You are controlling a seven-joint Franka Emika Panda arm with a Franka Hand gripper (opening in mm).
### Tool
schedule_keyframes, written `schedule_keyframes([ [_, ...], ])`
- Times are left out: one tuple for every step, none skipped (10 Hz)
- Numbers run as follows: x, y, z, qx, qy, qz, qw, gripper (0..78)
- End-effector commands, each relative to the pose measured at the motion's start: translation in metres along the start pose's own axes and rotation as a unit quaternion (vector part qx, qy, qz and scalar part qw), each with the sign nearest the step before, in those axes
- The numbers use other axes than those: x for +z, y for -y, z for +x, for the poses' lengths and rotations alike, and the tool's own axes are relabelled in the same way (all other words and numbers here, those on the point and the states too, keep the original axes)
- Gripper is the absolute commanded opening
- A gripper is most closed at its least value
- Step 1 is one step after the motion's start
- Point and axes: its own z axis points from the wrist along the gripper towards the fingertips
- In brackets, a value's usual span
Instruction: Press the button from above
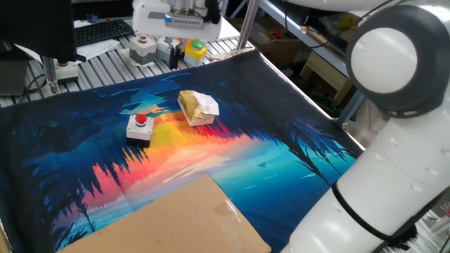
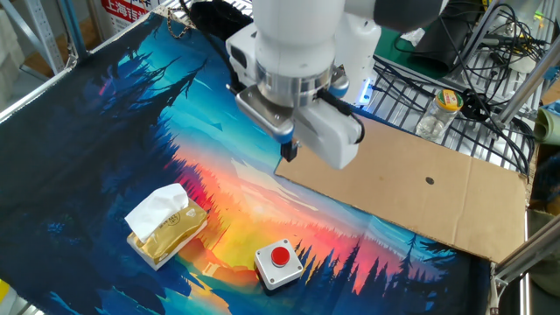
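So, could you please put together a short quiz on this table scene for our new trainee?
1. True or false: the pincer is touching the button.
2. What lies beside the button on the mat? A) a yellow block with white paper B) a blue mug C) a pair of scissors
3. Fill in: the brown sheet lying on the mat is made of ____.

Key:
1. False. It hangs in the air, well away from the button.
2. A, the yellow block with white paper.
3. Cardboard; the cardboard sheet covers one part of the mat.
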Motion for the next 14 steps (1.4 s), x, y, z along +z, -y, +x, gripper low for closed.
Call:
schedule_keyframes([
  [0.003,-0.008,-0.013,0.004,0.001,0.0,1.0,0.0],
  [0.003,-0.009,-0.016,0.006,0.001,0.0,1.0,0.0],
  [0.002,-0.011,-0.019,0.006,0.002,0.002,1.0,0.0],
  [0.001,-0.011,-0.019,0.006,0.002,0.001,1.0,0.0],
  [0.0,-0.016,-0.018,0.009,0.001,0.001,1.0,0.0],
  [0.0,-0.019,-0.017,0.013,0.002,0.002,0.9999,0.0],
  [0.0,-0.019,-0.017,0.013,0.002,0.002,0.9999,0.0],
  [0.0,-0.019,-0.017,0.01,0.004,0.0,0.9999,0.0],
  [0.0,-0.019,-0.017,0.002,0.014,-0.005,0.9999,0.0],
  [0.0,-0.019,-0.017,-0.003,0.038,-0.011,0.9992,0.0],
  [0.0,-0.019,-0.017,-0.008,0.043,-0.014,0.9989,0.0],
  [0.0,-0.019,-0.017,-0.008,0.041,-0.015,0.999,0.0],
  [0.0,-0.019,-0.017,-0.014,0.026,-0.044,0.9986,0.0],
  [0.0,-0.019,-0.017,-0.018,0.019,-0.049,0.9985,0.0],
])
